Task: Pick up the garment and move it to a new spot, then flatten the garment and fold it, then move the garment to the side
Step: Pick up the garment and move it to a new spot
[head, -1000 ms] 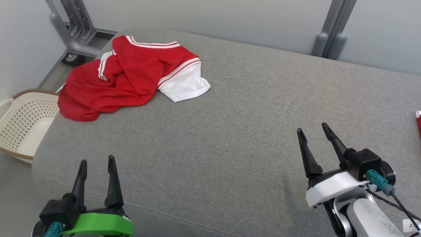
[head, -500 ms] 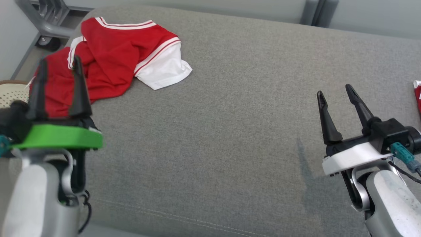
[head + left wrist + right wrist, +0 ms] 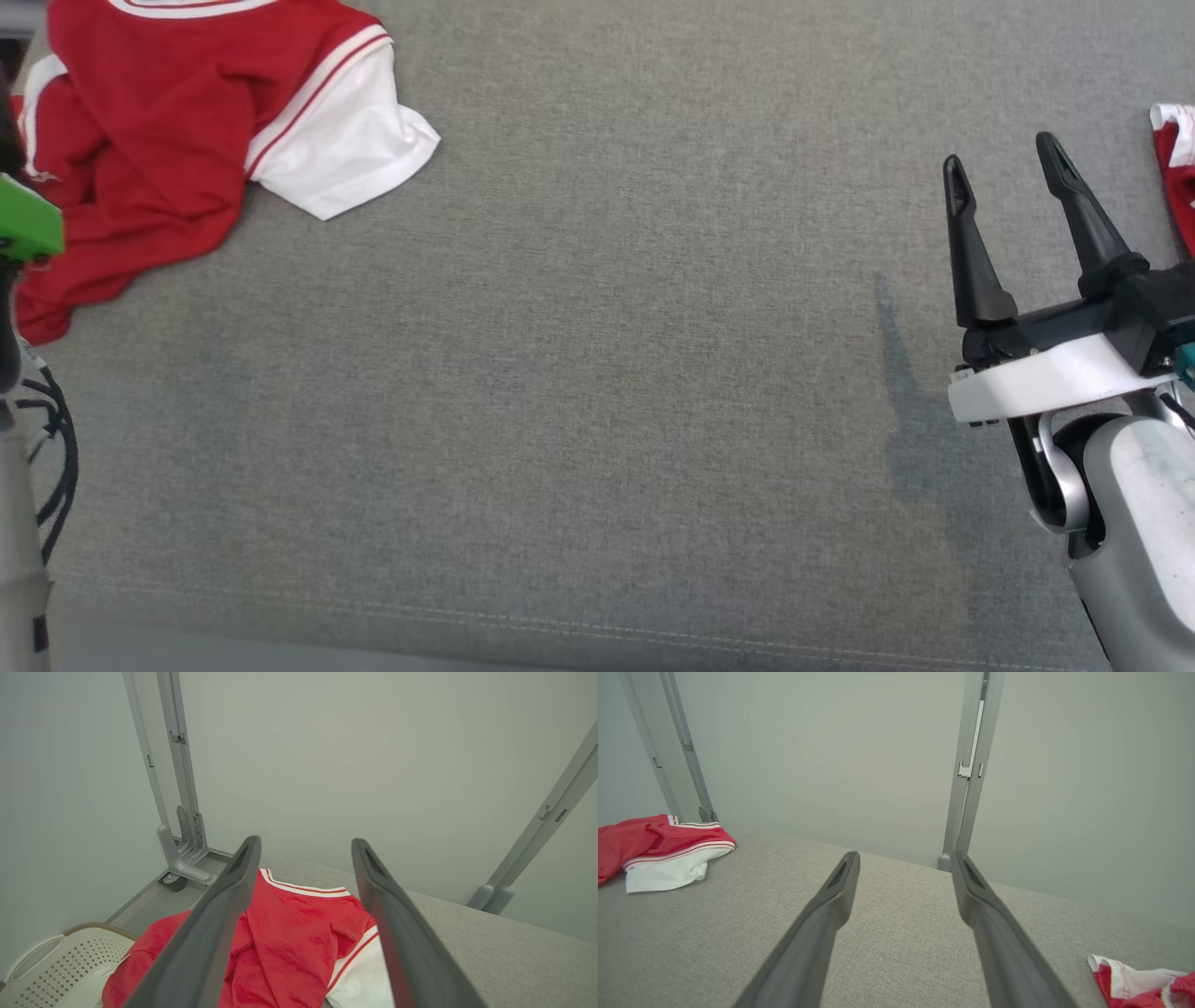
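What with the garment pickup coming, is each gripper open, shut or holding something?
Left gripper: open, holding nothing.
Right gripper: open, holding nothing.

Bright, even, diffuse light. Faint soft shadow on grey cushion [image 3: 597, 392] beside right gripper [image 3: 999, 152]. Wrist views: fingers [image 3: 210, 933] slightly blurred.

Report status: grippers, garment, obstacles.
Left gripper open, pointing over garment. Right gripper open, holding nothing, above cushion. Garment crumpled, far left. Path unobstructed; another red cloth lies far right.
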